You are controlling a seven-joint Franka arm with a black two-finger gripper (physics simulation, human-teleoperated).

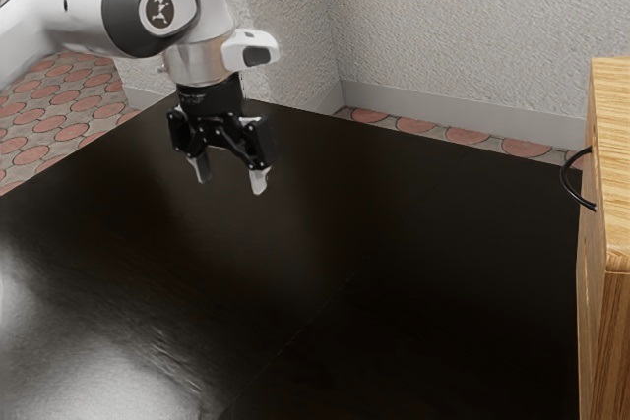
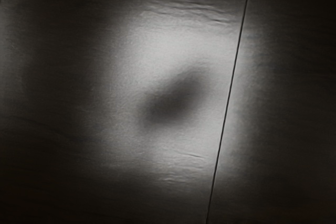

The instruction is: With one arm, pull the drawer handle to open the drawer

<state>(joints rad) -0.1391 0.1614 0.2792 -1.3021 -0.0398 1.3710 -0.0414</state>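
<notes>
The black two-finger tool (image 1: 229, 178) is seen hanging above the dark, glossy wooden desk (image 1: 374, 282), pointed downward, with its fingers spread and nothing between them. The thin, black, curved drawer handle (image 1: 575, 182) is found at the exterior view's right edge. It stands off the front of the light wooden drawer cabinet (image 1: 605, 272), well apart from the tool, with bare desk between them. The pull is judged not to have been begun, though how far the drawer stands out cannot be told from the little of the cabinet that is shown. Several risks are suggested. The handle is slender and dark against a dark desk, so it may be missed or merely brushed if the approach is made at the wrong height. The fingers are aimed at the desk while the handle projects sideways from an upright face. If the wrist is not turned, the bar may be caught by one finger only and lost once force is applied. If the tool is closed too near the cabinet, the fingertips may be jammed against the wood. A pull out of line with the drawer's travel could bind it. In the wrist view a soft dark shadow (image 2: 176, 98) beside a thin seam (image 2: 231, 98) in the desk is shown beneath the hand, so little guidance toward the handle is offered there.
</notes>
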